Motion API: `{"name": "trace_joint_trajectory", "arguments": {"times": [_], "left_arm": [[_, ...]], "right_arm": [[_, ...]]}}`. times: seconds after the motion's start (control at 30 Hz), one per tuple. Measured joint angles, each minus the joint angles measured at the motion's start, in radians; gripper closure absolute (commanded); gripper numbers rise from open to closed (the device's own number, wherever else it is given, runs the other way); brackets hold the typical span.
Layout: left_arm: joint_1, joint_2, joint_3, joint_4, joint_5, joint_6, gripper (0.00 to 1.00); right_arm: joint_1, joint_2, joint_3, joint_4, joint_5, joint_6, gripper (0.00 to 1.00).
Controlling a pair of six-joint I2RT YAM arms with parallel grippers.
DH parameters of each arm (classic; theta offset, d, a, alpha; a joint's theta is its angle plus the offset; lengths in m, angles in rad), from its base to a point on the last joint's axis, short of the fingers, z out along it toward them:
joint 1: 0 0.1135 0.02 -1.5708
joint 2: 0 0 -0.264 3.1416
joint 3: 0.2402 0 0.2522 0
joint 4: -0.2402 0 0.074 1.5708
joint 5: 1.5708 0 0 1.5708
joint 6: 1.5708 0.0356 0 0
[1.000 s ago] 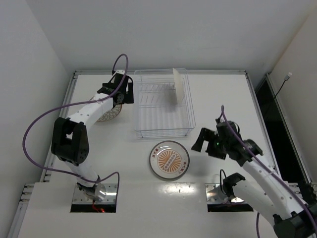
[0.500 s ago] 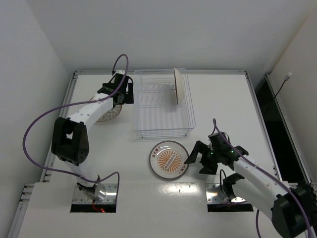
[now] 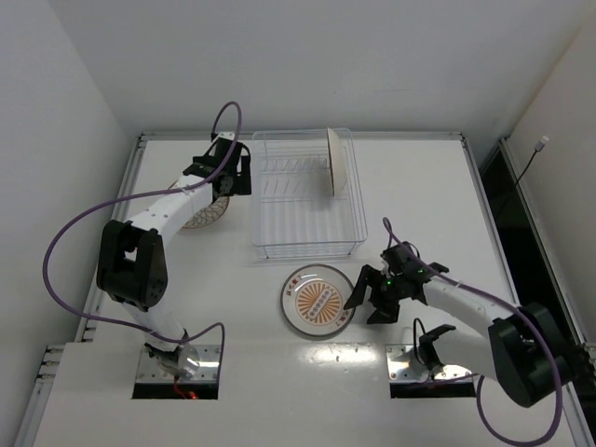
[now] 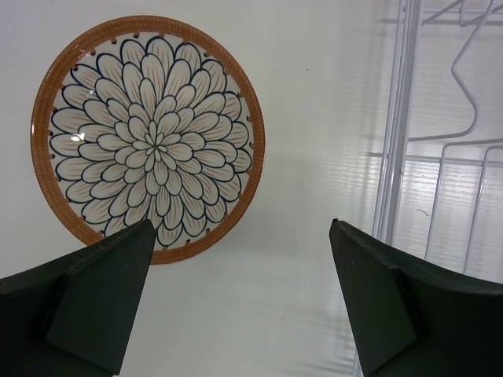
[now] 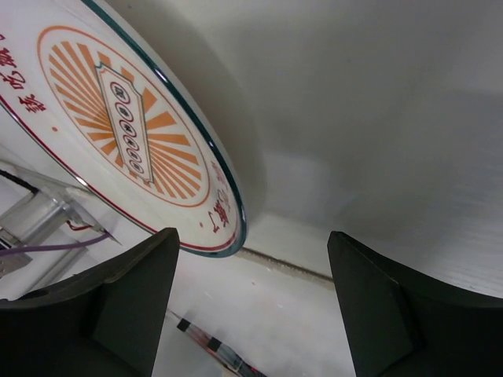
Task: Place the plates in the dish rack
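Hovering low over the desk [image 3: 424, 200], the right gripper [image 3: 365, 306] has its fingers spread wide and holds nothing. It sits at the right edge of the orange plate [image 3: 318, 300], which lies flat near the front of the desk. From the wrist, the right gripper [image 5: 251, 239] shows that plate's [image 5: 118, 118] green-lined rim coming in between the two dark fingers. Whether a finger touches it I cannot tell. Just beyond the plate stands the dish rack [image 3: 307, 250], with its near wall between the plate and the slats inside. A cream plate [image 3: 337, 160] stands on edge in the far right part of the rack.

Over on the other side, the left gripper [image 3: 228, 179] is also spread apart and empty, held above the desk by the rack's far left corner. In its own camera the left gripper [image 4: 242, 228] looks down on the flower plate [image 4: 148, 137], which lies flat with its brown rim up and clear of both fingers. The rack's white wires [image 4: 397, 118] run just beside the right-hand finger. Seen from above, the arm covers part of that plate [image 3: 207, 212]. A purple cable [image 3: 56, 251] loops out from the left arm towards the wall.
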Motion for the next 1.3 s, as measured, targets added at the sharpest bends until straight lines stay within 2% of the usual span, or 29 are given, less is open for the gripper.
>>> {"name": "trace_joint_trajectory", "arguments": {"times": [0.23,0.33,0.37,0.43,0.47,0.63,0.67,0.7,0.9,1.03,1.17,1.3], "left_arm": [[0.0,0.0,0.0,0.0,-0.001,0.001,0.08],[0.0,0.0,0.0,0.0,-0.001,0.007,0.08],[0.0,0.0,0.0,0.0,-0.001,0.008,0.08],[0.0,0.0,0.0,0.0,-0.002,0.009,0.08],[0.0,0.0,0.0,0.0,-0.002,0.009,0.08],[0.0,0.0,0.0,0.0,-0.006,0.011,0.08],[0.0,0.0,0.0,0.0,-0.006,0.011,0.08],[0.0,0.0,0.0,0.0,-0.006,0.011,0.08],[0.0,0.0,0.0,0.0,-0.011,0.011,0.08],[0.0,0.0,0.0,0.0,-0.014,0.011,0.08],[0.0,0.0,0.0,0.0,-0.019,0.011,0.08],[0.0,0.0,0.0,0.0,-0.023,0.011,0.08]], "right_arm": [[-0.002,0.111,0.037,0.091,-0.031,-0.041,0.33],[-0.009,0.156,0.038,0.142,-0.055,-0.049,0.5],[-0.013,0.172,0.038,0.16,-0.066,-0.048,0.59],[-0.018,0.203,0.04,0.185,-0.076,-0.052,0.64],[-0.021,0.22,0.044,0.194,-0.081,-0.053,0.72],[-0.027,0.288,0.069,0.225,-0.1,-0.067,0.91],[-0.027,0.292,0.07,0.229,-0.106,-0.07,0.98],[-0.027,0.293,0.071,0.234,-0.117,-0.076,1.0],[-0.027,0.237,0.084,0.223,-0.146,-0.085,1.0],[-0.016,0.13,0.086,0.149,-0.121,-0.09,1.0],[0.011,-0.012,0.14,-0.017,-0.06,-0.114,1.0],[0.037,-0.132,0.309,-0.217,0.029,-0.148,1.0]]}}
